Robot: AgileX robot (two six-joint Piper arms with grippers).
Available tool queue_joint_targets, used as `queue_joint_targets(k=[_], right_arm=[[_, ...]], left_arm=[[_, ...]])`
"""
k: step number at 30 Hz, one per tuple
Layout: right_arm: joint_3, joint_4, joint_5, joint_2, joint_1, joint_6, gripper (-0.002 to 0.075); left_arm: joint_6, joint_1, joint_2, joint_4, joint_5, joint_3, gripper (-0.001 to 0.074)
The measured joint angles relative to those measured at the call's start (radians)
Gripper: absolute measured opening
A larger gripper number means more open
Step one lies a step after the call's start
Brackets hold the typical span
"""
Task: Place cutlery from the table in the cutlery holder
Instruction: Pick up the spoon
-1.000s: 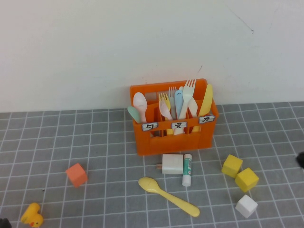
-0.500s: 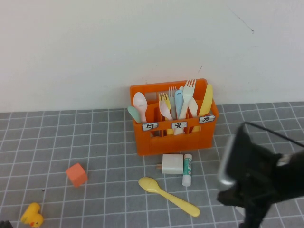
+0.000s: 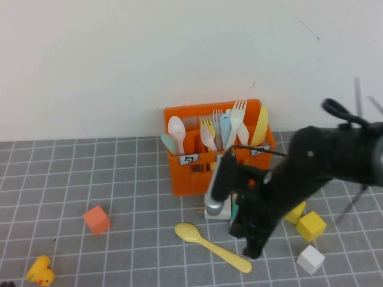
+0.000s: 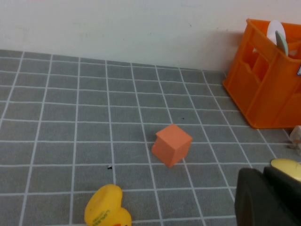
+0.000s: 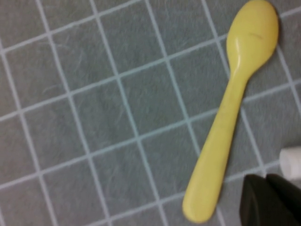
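Note:
The pale-yellow spoon [image 3: 210,246] lies flat on the grey gridded table [image 3: 119,179], in front of the orange cutlery holder [image 3: 191,179], which holds several spoons, forks and a yellow knife. My right gripper [image 3: 254,250] hangs over the spoon's handle end. In the right wrist view the spoon [image 5: 230,113] lies beside the gripper [image 5: 270,200], whose fingers are together and empty. My left gripper [image 4: 268,197] is shut and empty, well above the table at the near left; the spoon's bowl [image 4: 288,167] shows just past it, and the holder [image 4: 268,94] is farther off.
An orange cube [image 3: 96,219] and a yellow duck [image 3: 39,272] sit at the left. A white charger [image 3: 219,208] and a small tube [image 3: 234,209] lie between holder and spoon, partly hidden by my right arm. Two yellow cubes [image 3: 311,226] and a white cube [image 3: 310,259] sit at the right.
My right arm has swung in from the right edge and now reaches over the spoon's handle end. The spoon and the left gripper have not moved.

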Motion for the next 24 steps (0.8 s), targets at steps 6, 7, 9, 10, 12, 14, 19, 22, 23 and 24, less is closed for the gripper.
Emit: queue_joint_targets(k=[6, 7, 9, 10, 12, 14, 19, 22, 23, 24], right_arm=[[-0.113, -0.002, -0.004, 0.119, 0.02, -0.01, 0.0024], [-0.129, -0.002, 0.0, 0.139, 0.024, -0.018, 0.0046], [-0.161, 0.0, 0.007, 0.17, 0.028, -0.03, 0.0118], [-0.176, 0.003, 0.011, 0.185, 0.03, -0.032, 0.0169], [-0.2, 0.012, 0.029, 0.209, 0.037, -0.037, 0.0277], [-0.215, 0.012, 0.047, 0.23, 0.041, -0.041, 0.0356], [-0.22, -0.013, 0.089, 0.265, 0.043, -0.059, 0.0411], [-0.22, -0.022, 0.093, 0.283, 0.043, -0.061, 0.0415], [-0.22, -0.022, 0.096, 0.288, 0.043, -0.062, 0.0417], [-0.22, -0.022, 0.096, 0.295, 0.043, -0.062, 0.0417]], left_arm=[[0.016, 0.0, 0.0, 0.0, 0.0, 0.0, -0.0001], [0.016, 0.0, 0.0, 0.0, 0.0, 0.0, -0.0001], [0.016, 0.0, 0.0, 0.0, 0.0, 0.0, -0.0001], [0.016, 0.0, 0.0, 0.0, 0.0, 0.0, -0.0001], [0.016, 0.0, 0.0, 0.0, 0.0, 0.0, -0.0001], [0.016, 0.0, 0.0, 0.0, 0.0, 0.0, -0.0001], [0.016, 0.0, 0.0, 0.0, 0.0, 0.0, -0.0001], [0.016, 0.0, 0.0, 0.0, 0.0, 0.0, -0.0001], [0.016, 0.0, 0.0, 0.0, 0.0, 0.0, 0.0], [0.016, 0.0, 0.0, 0.0, 0.0, 0.0, 0.0]])
